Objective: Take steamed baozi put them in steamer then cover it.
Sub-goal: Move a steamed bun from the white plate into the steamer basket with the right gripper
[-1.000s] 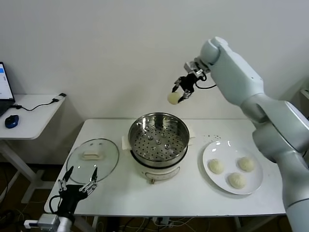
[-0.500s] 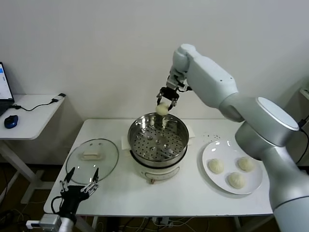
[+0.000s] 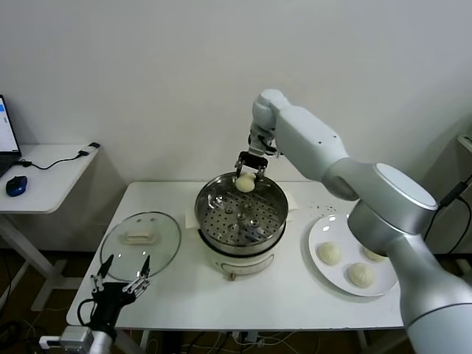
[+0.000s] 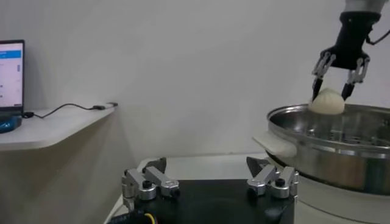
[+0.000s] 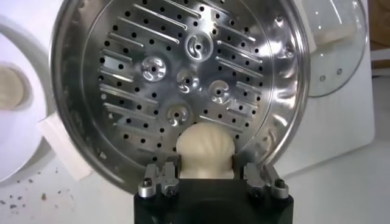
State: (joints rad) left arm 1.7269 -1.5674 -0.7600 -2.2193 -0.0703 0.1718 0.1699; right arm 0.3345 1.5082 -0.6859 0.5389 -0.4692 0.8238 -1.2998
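Observation:
My right gripper (image 3: 246, 177) is shut on a cream-white baozi (image 3: 245, 182) and holds it just above the far rim of the shiny steel steamer (image 3: 214, 193). The right wrist view shows that baozi (image 5: 205, 150) between the fingers (image 5: 166, 173), over the perforated floor of the steamer (image 5: 116, 73). Three more baozi (image 3: 330, 254) lie on the white plate (image 3: 324, 228) at the right. The glass cover (image 3: 141, 237) with its cream handle lies flat on the table to the steamer's left. My left gripper (image 3: 120, 281) is open and empty at the table's front left edge.
A side desk (image 3: 51, 173) with a laptop, a blue mouse (image 3: 17, 185) and a cable stands to the far left. The steamer sits on a white pot base (image 3: 240, 263) in the middle of the white table (image 3: 295, 295).
My right gripper has carried the baozi leftward and down, from high above the steamer's right side to just over its far rim. The left arm has not moved.

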